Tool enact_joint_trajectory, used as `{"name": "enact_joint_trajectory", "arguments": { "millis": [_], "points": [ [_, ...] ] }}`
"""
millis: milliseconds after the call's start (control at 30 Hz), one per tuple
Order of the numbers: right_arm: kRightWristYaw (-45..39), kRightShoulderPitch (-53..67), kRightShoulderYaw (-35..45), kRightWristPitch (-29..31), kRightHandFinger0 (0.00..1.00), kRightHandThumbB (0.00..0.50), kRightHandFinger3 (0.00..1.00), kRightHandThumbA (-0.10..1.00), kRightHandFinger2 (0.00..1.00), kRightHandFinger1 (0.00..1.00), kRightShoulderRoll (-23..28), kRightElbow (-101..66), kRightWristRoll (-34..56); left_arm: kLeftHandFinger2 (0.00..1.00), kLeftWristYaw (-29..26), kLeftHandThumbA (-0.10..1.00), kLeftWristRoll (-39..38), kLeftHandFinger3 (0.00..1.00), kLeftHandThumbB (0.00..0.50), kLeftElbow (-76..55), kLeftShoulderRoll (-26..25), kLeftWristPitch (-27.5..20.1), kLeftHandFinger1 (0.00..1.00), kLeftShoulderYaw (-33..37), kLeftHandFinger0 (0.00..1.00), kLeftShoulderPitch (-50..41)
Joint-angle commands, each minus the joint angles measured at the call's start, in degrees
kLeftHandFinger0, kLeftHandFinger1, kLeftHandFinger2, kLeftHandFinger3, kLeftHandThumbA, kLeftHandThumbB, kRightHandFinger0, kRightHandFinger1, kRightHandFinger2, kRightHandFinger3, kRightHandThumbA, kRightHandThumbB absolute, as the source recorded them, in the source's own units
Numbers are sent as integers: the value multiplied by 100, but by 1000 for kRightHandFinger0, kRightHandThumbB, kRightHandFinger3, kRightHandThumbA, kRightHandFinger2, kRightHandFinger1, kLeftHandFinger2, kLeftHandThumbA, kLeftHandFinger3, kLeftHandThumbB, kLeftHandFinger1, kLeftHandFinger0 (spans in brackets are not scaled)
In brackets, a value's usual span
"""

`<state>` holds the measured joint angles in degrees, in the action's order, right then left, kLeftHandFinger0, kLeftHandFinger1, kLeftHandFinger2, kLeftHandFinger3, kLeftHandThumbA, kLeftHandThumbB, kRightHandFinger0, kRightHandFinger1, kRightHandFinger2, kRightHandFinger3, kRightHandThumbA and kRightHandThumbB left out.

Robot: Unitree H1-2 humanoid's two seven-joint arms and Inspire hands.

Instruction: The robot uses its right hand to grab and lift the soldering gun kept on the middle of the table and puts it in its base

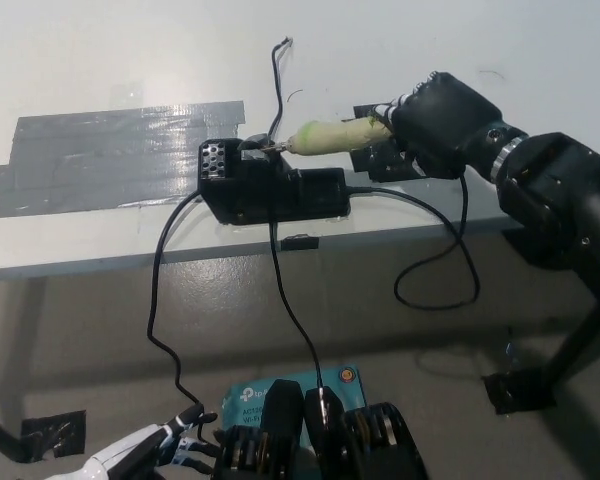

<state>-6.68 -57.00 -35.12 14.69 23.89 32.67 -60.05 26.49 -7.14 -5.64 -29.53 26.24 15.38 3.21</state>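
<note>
Near the front edge of the white table, about midway along it, sits the black base of the soldering station, with a perforated block at its left end. Just right of it, the black right hand is clamped around the rear of the soldering gun, whose pale yellow-green grip lies nearly level and points left, its metal tip reaching the top of the base near the holder opening. Black cables run from the base over the front edge and hang toward the floor. Grey tape strips cover the tabletop toward its left edge. Off the table, at the lower left, the white left hand rests low with its fingers loosely apart, holding nothing.
</note>
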Motion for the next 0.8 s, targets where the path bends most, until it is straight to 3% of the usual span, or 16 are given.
{"name": "enact_joint_trajectory", "arguments": {
  "millis": [0, 33, 200, 233, 300, 367, 467, 533, 567, 600, 633, 667, 700, 733, 767],
  "points": [
    [338, -500, -118, 284, 0, 0, 137, -100, 450, 92, 82, 276, -187, 789, -3, 1000, -13, 1000, 492, -169, -108, 69, 783, 50, 1000, 95],
    [431, -558, -145, 278, 0, 0, 119, -100, 433, 76, 57, 379, -210, 783, -14, 1000, 0, 1000, 498, -171, -98, 69, 777, 53, 1000, 92],
    [524, -849, -205, 196, 0, 0, 338, -100, 426, 59, -39, 648, -209, 763, 10, 1000, 97, 1000, 500, -168, -89, 69, 764, 104, 1000, 167],
    [535, -861, -212, 195, 0, 0, 348, -100, 420, 50, -42, 661, -210, 763, 8, 1000, 95, 1000, 500, -169, -91, 69, 764, 107, 1000, 169],
    [887, -1081, -408, 145, 0, 46, 286, -100, 349, 1, -113, 756, -549, 770, -6, 1000, 38, 987, 500, -169, -79, 69, 749, 81, 1000, 166],
    [983, -1147, -435, 131, 0, 40, 238, -100, 298, 0, -151, 802, -534, 770, -7, 1000, 55, 1000, 500, -176, -80, 69, 749, 106, 1000, 185],
    [1265, -1221, -549, 141, 0, 44, 295, -67, 308, 0, -211, 795, -644, 762, -17, 1000, 92, 984, 500, -196, -76, 69, 740, 127, 1000, 210],
    [1214, -1203, -562, 116, 0, 0, 352, 70, 346, 0, -241, 737, -633, 769, -10, 1000, 59, 990, 500, -176, -85, 69, 755, 139, 1000, 238],
    [1183, -1195, -566, 139, 0, 0, 360, 79, 342, 0, -245, 715, -619, 777, -2, 1000, 60, 987, 500, -194, -94, 69, 770, 150, 1000, 237],
    [1417, -1157, -563, 259, 0, 0, 331, -40, 310, 0, -262, 744, -594, 788, 12, 1000, 32, 1000, 500, -199, -96, 69, 783, 154, 1000, 245],
    [1436, -1151, -601, 247, 0, 0, 266, -76, 278, 0, -266, 738, -649, 791, 26, 1000, 13, 1000, 500, -184, -101, 69, 786, 159, 1000, 259],
    [1562, -1083, -576, 283, 0, 44, 177, -96, 251, 0, -284, 752, -603, 825, 19, 1000, 9, 1000, 500, -185, -110, 69, 819, 181, 1000, 269],
    [1623, -1058, -568, 300, 0, 54, 150, -100, 245, 0, -298, 767, -585, 845, 12, 1000, 4, 1000, 500, -185, -116, 69, 842, 190, 1000, 272],
    [1557, -1045, -572, 286, 0, 51, 169, -100, 258, 0, -295, 752, -578, 848, 5, 1000, 6, 1000, 500, -192, -116, 69, 828, 194, 1000, 276],
    [1462, -992, -593, 261, 0, 25, 117, -100, 277, 0, -290, 708, -586, 846, -7, 1000, 16, 1000, 500, -210, -121, 69, 823, 205, 1000, 284]
  ]
}}
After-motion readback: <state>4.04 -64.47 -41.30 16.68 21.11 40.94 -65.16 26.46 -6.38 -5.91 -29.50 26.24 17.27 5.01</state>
